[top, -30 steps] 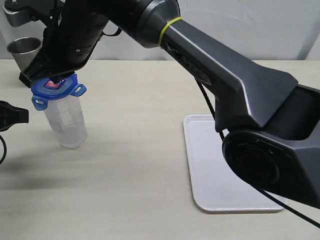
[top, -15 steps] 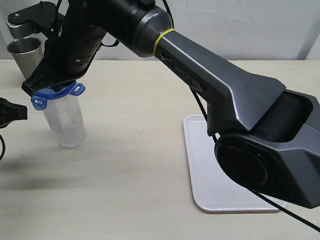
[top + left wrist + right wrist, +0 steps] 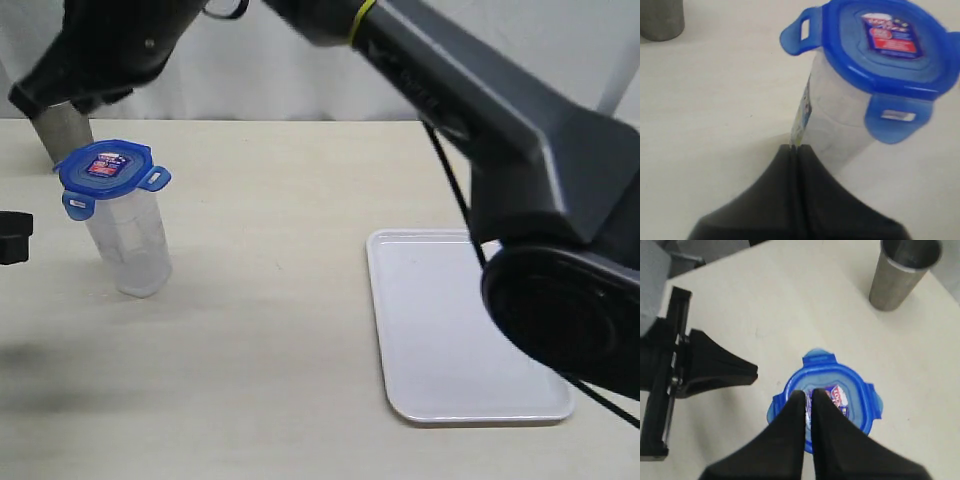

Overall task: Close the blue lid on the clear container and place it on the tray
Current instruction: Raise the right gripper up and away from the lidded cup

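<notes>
Blue lid [image 3: 104, 166] sits on clear container [image 3: 128, 245], flaps sticking out. Right gripper [image 3: 807, 397] above lid, pinched, empty. Left gripper [image 3: 795, 148] near container, pinched, empty.

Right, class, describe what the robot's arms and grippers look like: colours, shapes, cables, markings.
The right arm is a thick, dark grey shell with rounded links, a large circular joint housing and a yellow-green band around one link. A thin black cable runs beside it. The right gripper and left gripper both have matte black fingers tapering to narrow tips.
</notes>
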`<move>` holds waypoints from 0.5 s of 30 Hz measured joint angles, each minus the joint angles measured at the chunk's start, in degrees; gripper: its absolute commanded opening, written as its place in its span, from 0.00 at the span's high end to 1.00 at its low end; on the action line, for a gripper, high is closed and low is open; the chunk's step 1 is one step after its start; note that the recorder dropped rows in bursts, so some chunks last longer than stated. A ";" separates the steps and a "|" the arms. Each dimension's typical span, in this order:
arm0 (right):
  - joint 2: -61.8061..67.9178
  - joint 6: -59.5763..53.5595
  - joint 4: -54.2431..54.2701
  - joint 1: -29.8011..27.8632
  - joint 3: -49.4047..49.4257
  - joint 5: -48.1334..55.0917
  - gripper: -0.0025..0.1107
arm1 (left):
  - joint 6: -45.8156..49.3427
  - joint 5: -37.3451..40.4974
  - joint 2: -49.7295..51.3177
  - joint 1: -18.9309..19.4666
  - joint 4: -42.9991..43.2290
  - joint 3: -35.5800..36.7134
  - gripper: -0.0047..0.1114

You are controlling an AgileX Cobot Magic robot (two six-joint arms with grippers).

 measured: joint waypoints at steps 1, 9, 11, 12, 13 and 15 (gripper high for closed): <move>-1.45 -0.51 0.25 0.00 -0.05 0.00 0.94 | 1.17 1.57 -0.72 0.26 0.00 0.49 0.96; -10.52 -1.45 0.45 0.00 -0.18 0.00 0.94 | 7.65 8.78 -2.00 -1.22 6.36 -0.88 0.96; -12.24 -1.77 0.86 0.00 -0.18 0.00 0.94 | 7.65 8.44 -2.90 -1.22 13.27 -2.06 0.95; -12.89 -1.87 0.86 0.00 -0.18 0.00 0.94 | 7.65 7.78 -3.55 -1.22 16.29 -2.46 0.93; -13.55 -2.10 0.86 0.00 -0.18 0.00 0.94 | 7.65 6.71 -4.31 -1.31 19.47 -2.46 0.89; -14.56 -2.39 1.40 0.00 -0.18 0.00 0.94 | 7.65 3.13 -5.86 -1.31 22.00 -2.48 0.80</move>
